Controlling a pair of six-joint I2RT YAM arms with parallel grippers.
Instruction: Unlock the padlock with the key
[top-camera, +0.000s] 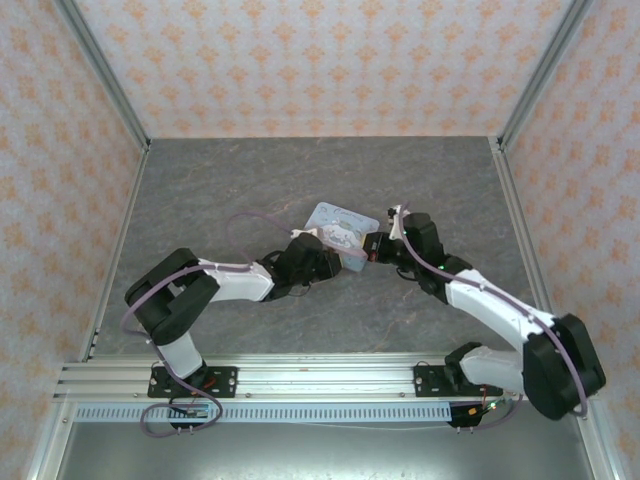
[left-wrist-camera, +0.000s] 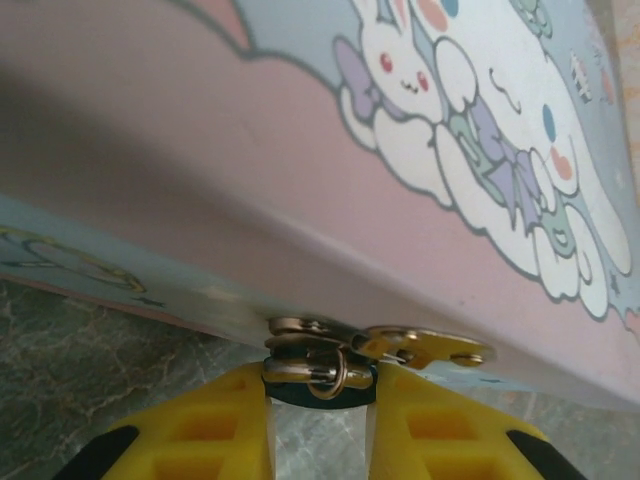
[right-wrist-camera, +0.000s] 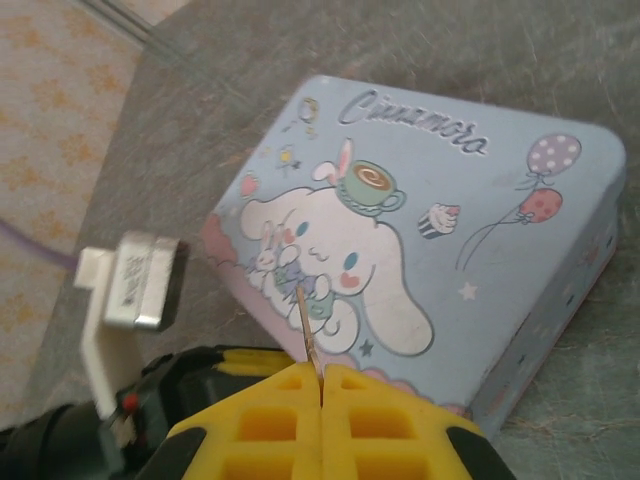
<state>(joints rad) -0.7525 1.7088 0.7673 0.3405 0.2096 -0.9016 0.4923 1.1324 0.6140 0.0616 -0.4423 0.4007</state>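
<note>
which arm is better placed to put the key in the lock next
Right: the right gripper pinches the key, blade pointing out over the tin, while the left gripper clamps the padlock at the tin's clasp.

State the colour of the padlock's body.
Dark teal-blue. The padlock shows best in the left wrist view.

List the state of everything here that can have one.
tin: lid shut.
padlock: hanging at the tin's hasp, no key in it.
key: blade sticking out from the pinching fingers.
left gripper: shut on padlock.
right gripper: shut on key.
</note>
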